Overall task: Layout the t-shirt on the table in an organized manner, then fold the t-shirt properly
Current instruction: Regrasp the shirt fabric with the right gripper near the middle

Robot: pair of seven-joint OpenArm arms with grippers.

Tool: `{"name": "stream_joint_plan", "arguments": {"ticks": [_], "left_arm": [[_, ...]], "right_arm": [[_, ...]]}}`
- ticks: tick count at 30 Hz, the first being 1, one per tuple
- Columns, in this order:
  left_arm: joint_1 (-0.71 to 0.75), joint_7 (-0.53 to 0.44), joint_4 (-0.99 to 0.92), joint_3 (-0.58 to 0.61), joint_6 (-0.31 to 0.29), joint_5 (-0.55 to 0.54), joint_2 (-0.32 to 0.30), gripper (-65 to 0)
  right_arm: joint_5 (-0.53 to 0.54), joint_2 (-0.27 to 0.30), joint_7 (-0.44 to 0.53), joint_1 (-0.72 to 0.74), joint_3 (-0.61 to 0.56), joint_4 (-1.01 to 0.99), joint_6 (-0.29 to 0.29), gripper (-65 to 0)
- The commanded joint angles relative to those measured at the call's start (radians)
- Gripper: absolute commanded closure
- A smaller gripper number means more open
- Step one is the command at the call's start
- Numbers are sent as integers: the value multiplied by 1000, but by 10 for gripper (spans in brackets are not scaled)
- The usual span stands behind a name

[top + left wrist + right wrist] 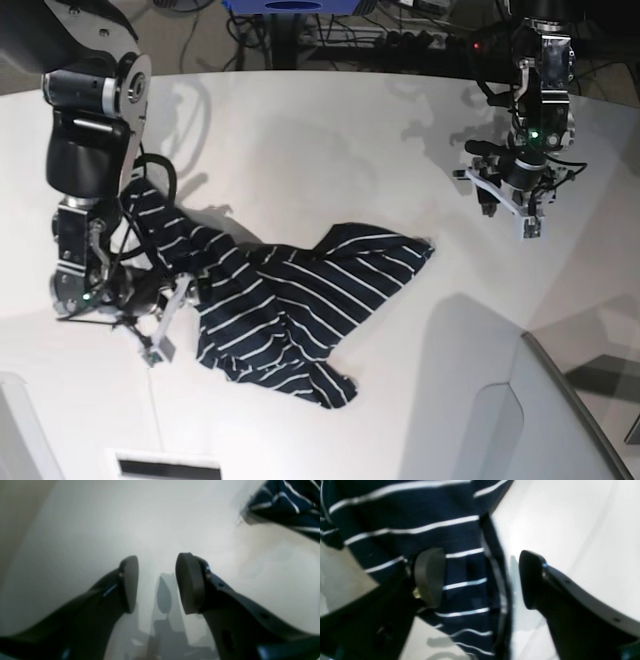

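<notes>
T-shirt [290, 300] lies crumpled on the table [330, 130], bunched toward the centre-left of the base view, w/ one part stretched out toward the right gripper [160, 325] and another corner pointing the opposite way, toward the middle of the tabletop. Fabric is dark navy w/ thin white stripes, wrinkled and overlapping itself, not flat. Right gripper sits low at the shirt's edge; in the right wrist view its fingers are spread apart, one pad [430, 577] over the striped cloth [420, 530], the other over bare table [570, 517], w/ the shirt's hem running between them. Can't tell if either pad touches the fabric; nothing is pinched. Left gripper [505, 205] hangs above bare table, well apart from the shirt, fingers [190, 582] parted w/ nothing between them; only a corner of the shirt [285, 502] shows at the top edge of the left wrist view.
</notes>
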Motion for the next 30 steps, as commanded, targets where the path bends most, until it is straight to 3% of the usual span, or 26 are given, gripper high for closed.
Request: {"name": "stream_joint_plan", "arguments": {"ticks": [1,8,15,21,23,28,30], "left_arm": [[-7,-22,14,-5,2,-3,-9,-268],[-18,-22,14,-5,2,-3,-5,-268],[-18,-22,14,-5,2,-2,-9,-268],[-20,-22,13,-5,2,-2,-9,-268],[-21,-22,13,-3,2,-2,-6,-268],[-26,-22,13,3,2,-3,-5,-268],[-23,-22,13,3,2,-3,-5,-268]], "right_arm": [[17,-10,21,33,0,12,9,-365],[17,-68,-14,28,0,14,11,0],[17,-105,-100,-28,-7,171,11,-3],[17,-108,-114,-76,-128,306,5,-14],[17,-110,-112,-59,-131,306,5,-83],[17,-110,-55,10,-127,197,5,-425],[15,-103,6,33,-127,124,5,-497]]}}
